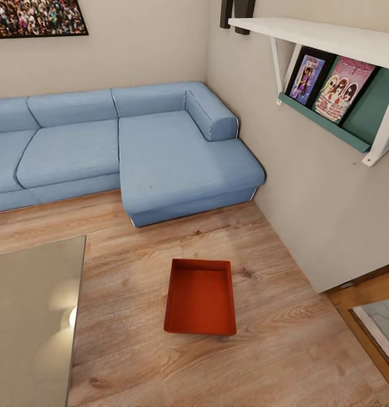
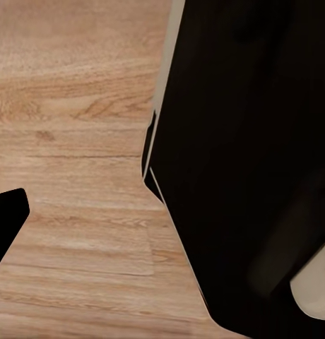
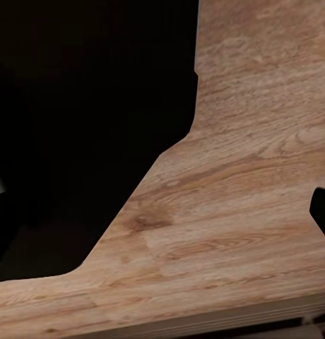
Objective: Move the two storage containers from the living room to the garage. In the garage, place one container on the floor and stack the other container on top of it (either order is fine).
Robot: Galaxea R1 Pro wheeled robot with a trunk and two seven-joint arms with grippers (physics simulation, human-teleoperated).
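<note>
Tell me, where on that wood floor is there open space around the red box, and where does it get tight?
Bare planks ring the storage container: a wide strip between it and the blue sofa, and another between it and the pale wall on the right. Left of it, the glass table crowds the floor. The doorway corner looks tight too.

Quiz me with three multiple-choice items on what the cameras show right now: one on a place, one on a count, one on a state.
1. Where does the storage container sit?
A. On the sofa
B. On the wood floor in front of the sofa
C. On the wall shelf

2. How many red-orange containers show in the head view?
A. One
B. Two
C. Three

3. What is the container's state?
A. Upright, open and empty
B. Tipped on its side
C. Stacked on another

Answers: 1 B, it rests on the wood floor short of the blue sofa. 2 A, a single box is there. 3 A, its bare inside faces up.
</note>
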